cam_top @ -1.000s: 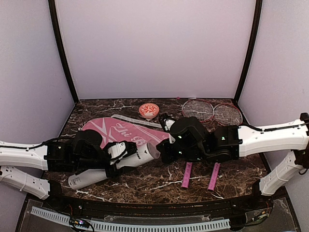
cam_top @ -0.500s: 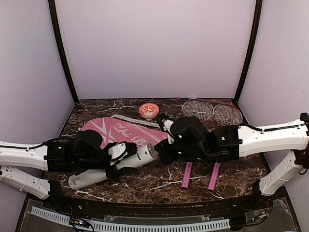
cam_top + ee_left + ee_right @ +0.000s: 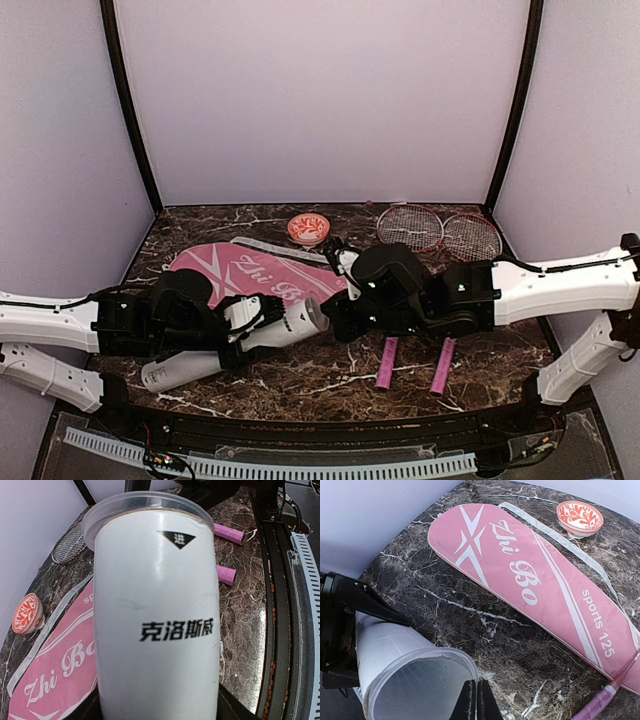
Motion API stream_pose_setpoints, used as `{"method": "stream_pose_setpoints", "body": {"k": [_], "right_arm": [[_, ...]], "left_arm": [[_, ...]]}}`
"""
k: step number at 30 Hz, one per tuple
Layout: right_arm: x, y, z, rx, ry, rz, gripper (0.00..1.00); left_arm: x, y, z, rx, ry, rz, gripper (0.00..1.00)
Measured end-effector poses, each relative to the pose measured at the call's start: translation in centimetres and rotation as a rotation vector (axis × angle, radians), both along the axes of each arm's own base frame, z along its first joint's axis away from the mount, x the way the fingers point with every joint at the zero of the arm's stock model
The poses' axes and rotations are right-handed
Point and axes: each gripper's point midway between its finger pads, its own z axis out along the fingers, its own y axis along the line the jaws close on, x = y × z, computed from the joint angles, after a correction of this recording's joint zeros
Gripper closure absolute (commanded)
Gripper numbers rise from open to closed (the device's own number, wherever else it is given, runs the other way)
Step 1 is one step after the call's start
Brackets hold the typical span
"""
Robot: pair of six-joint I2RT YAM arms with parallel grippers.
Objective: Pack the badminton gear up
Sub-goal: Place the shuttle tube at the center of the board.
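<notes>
A long white tube (image 3: 240, 343) is held tilted above the marble, its open mouth pointing right. My left gripper (image 3: 243, 325) holds the tube's middle. In the left wrist view the tube (image 3: 155, 610) fills the frame, with my left gripper (image 3: 157, 705) clamping it from both sides. My right gripper (image 3: 476, 700) is shut and holds nothing, its tips right at the rim of the tube's mouth (image 3: 420, 680). Seen from above, my right gripper (image 3: 335, 312) points left at that mouth. The pink cover (image 3: 255, 272) lies flat behind. Two red rackets (image 3: 440, 230) lie at the right, with pink handles (image 3: 387, 362).
A small red-and-white bowl (image 3: 308, 229) stands at the back centre, beyond the cover's white strap (image 3: 555, 535). The racket handles (image 3: 229, 532) lie near the table's front edge (image 3: 320, 425). Purple walls close in the back and both sides.
My right gripper has crept slightly left at the tube's mouth. The left arm and the tube have stayed put.
</notes>
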Motion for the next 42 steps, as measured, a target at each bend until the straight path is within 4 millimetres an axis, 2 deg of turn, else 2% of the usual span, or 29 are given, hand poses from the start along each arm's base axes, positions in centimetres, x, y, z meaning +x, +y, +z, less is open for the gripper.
{"method": "stream_pose_setpoints", "body": {"k": [15, 25, 34, 42], "right_arm": [[-0.3, 0.0, -1.2, -0.032, 0.007, 0.018, 1.0], [-0.5, 0.1, -1.3, -0.048, -0.008, 0.054, 1.0], [-1.7, -0.4, -1.5, -0.097, -0.025, 0.121, 1.0], [-1.0, -1.5, -1.9, -0.132, -0.025, 0.054, 1.0]], "left_arm": [[-0.2, 0.2, -0.5, 0.021, 0.012, -0.004, 0.35], [-0.4, 0.2, -0.6, 0.024, 0.013, -0.009, 0.35], [-0.2, 0.2, -0.4, 0.018, 0.006, -0.002, 0.35], [-0.2, 0.1, -0.4, 0.016, 0.006, -0.002, 0.35]]}}
